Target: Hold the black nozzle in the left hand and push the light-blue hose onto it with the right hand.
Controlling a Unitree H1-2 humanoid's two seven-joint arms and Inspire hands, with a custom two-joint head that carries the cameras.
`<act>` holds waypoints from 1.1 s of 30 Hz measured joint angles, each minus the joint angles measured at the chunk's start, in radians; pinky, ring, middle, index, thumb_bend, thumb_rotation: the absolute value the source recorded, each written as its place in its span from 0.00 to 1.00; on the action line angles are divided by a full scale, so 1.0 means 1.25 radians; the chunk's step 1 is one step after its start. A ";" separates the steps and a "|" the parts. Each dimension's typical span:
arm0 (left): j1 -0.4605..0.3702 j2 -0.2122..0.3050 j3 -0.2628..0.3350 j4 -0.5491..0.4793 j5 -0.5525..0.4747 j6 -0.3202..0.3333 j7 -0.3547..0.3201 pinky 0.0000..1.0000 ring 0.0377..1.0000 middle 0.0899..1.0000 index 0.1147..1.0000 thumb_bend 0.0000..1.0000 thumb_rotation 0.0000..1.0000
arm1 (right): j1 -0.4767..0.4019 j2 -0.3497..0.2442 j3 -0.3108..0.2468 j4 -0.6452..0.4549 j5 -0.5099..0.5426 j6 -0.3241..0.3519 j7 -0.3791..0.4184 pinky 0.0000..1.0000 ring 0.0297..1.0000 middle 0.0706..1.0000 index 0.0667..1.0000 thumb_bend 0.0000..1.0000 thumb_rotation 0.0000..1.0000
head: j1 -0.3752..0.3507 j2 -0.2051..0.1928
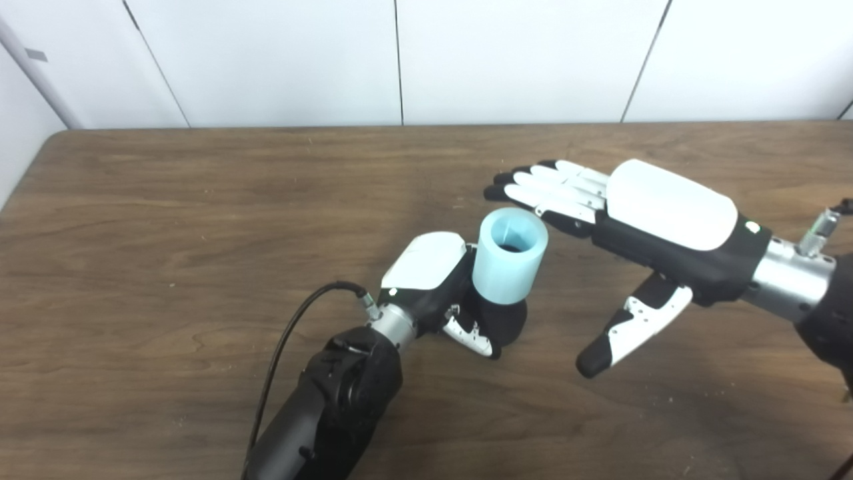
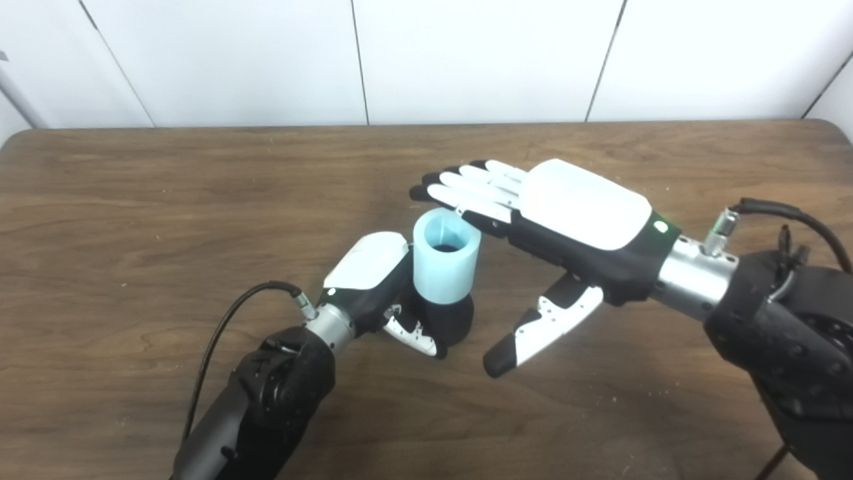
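The left hand [image 1: 445, 293] is wrapped around the black nozzle [image 1: 508, 319], holding it upright just above the table [image 1: 166, 253], with the thumb curled across the front of the dark base. The light-blue hose [image 1: 510, 264] already sits on top of that nozzle, standing straight with its open end facing up; inside the bore a dark patch shows, which is probably the nozzle tip. The hose rises directly above the left hand's grip and stands just right of its white back plate, with the black palm side between them.

The right hand [image 1: 650, 233] holds nothing. Its fingers [image 1: 546, 183] are stretched out flat and apart, hovering just beyond and slightly above the hose rim, and its thumb hangs down well clear of the hose on the right side. I cannot tell whether the fingers touch the rim; they look just apart from it.

Judging from this, the main join looks made: hose on nozzle, nozzle in the left hand. What may be left is a final press down to seat it fully, since how deep the hose sits cannot be seen
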 measured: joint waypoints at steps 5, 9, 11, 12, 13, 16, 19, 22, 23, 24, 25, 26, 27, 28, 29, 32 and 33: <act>0.000 0.000 0.003 0.000 0.000 0.000 -0.003 0.60 0.62 0.51 0.39 0.51 0.00 | 0.061 0.000 0.013 0.002 -0.023 -0.020 -0.001 1.00 1.00 1.00 0.99 0.60 1.00 | 0.000 0.000; 0.000 0.001 0.003 0.000 0.000 0.000 -0.004 0.59 0.61 0.51 0.39 0.51 0.00 | 0.089 -0.001 0.011 0.008 -0.045 -0.073 -0.015 1.00 1.00 1.00 1.00 0.61 1.00 | 0.001 -0.001; 0.000 0.001 0.004 0.000 0.000 0.000 -0.004 0.59 0.61 0.51 0.39 0.51 0.00 | 0.092 0.000 0.012 0.017 -0.053 -0.096 -0.022 1.00 1.00 1.00 1.00 0.62 1.00 | 0.001 -0.002; 0.000 0.001 0.004 0.000 0.000 0.000 -0.004 0.58 0.61 0.51 0.39 0.51 0.00 | 0.094 0.000 0.013 0.023 -0.057 -0.108 -0.029 1.00 1.00 1.00 1.00 0.62 1.00 | 0.001 -0.004; 0.000 0.001 0.005 0.000 0.000 0.000 -0.004 0.59 0.61 0.51 0.39 0.51 0.00 | 0.095 0.002 0.013 0.029 -0.062 -0.116 -0.034 1.00 1.00 1.00 0.99 0.62 1.00 | 0.001 -0.004; -0.001 0.001 0.005 0.000 0.000 0.000 -0.004 0.59 0.61 0.51 0.39 0.51 0.00 | 0.096 0.005 0.017 0.033 -0.079 -0.139 -0.039 1.00 1.00 1.00 0.99 0.62 1.00 | -0.001 -0.004; 0.000 0.001 0.005 0.000 0.000 0.000 -0.004 0.59 0.61 0.51 0.39 0.51 0.00 | 0.096 0.011 0.020 0.036 -0.097 -0.153 -0.043 1.00 1.00 1.00 0.98 0.62 1.00 | 0.000 -0.005; -0.001 0.001 0.004 0.000 0.000 0.000 -0.004 0.59 0.62 0.51 0.39 0.51 0.00 | 0.096 0.017 0.021 0.044 -0.111 -0.168 -0.048 1.00 1.00 1.00 0.97 0.62 1.00 | 0.000 -0.004; -0.001 0.001 0.004 0.000 0.000 0.000 -0.004 0.59 0.62 0.51 0.39 0.51 0.00 | 0.095 0.019 0.021 0.045 -0.113 -0.170 -0.049 1.00 1.00 1.00 0.97 0.62 1.00 | 0.000 -0.004; -0.001 0.001 0.004 0.000 0.000 0.000 -0.004 0.59 0.62 0.51 0.39 0.51 0.00 | 0.095 0.021 0.020 0.046 -0.115 -0.171 -0.049 1.00 1.00 1.00 0.97 0.62 1.00 | 0.000 -0.004; -0.001 0.002 0.004 0.000 0.000 0.000 -0.004 0.59 0.62 0.51 0.39 0.51 0.00 | 0.095 0.022 0.019 0.046 -0.116 -0.171 -0.050 1.00 1.00 1.00 0.96 0.62 1.00 | 0.000 -0.004; -0.001 0.002 0.003 0.000 0.000 0.000 -0.004 0.59 0.62 0.51 0.39 0.51 0.00 | 0.095 0.023 0.018 0.046 -0.116 -0.172 -0.050 1.00 1.00 1.00 0.96 0.62 1.00 | 0.000 -0.004; -0.001 0.002 0.003 0.000 0.000 0.000 -0.004 0.59 0.62 0.51 0.39 0.51 0.00 | 0.095 0.024 0.016 0.045 -0.116 -0.172 -0.050 1.00 1.00 1.00 0.96 0.62 1.00 | 0.000 -0.004; -0.001 0.003 0.002 0.000 0.000 0.000 -0.004 0.60 0.62 0.51 0.39 0.51 0.00 | 0.094 0.024 0.013 0.045 -0.116 -0.172 -0.050 1.00 1.00 1.00 0.96 0.63 1.00 | -0.004 -0.005; -0.002 0.004 0.002 0.000 0.000 0.000 -0.004 0.60 0.62 0.51 0.39 0.51 0.00 | 0.093 0.025 0.011 0.045 -0.116 -0.172 -0.050 1.00 1.00 1.00 0.96 0.63 1.00 | -0.004 -0.005; -0.002 0.005 0.001 0.000 0.000 0.000 -0.004 0.60 0.62 0.51 0.39 0.51 0.00 | 0.084 0.029 0.005 0.045 -0.113 -0.171 -0.050 1.00 1.00 1.00 0.96 0.63 1.00 | -0.002 -0.005; -0.002 0.005 0.000 0.000 0.000 0.000 -0.004 0.61 0.62 0.51 0.39 0.51 0.00 | 0.082 0.030 0.004 0.044 -0.113 -0.171 -0.050 1.00 1.00 1.00 0.96 0.63 1.00 | -0.002 -0.005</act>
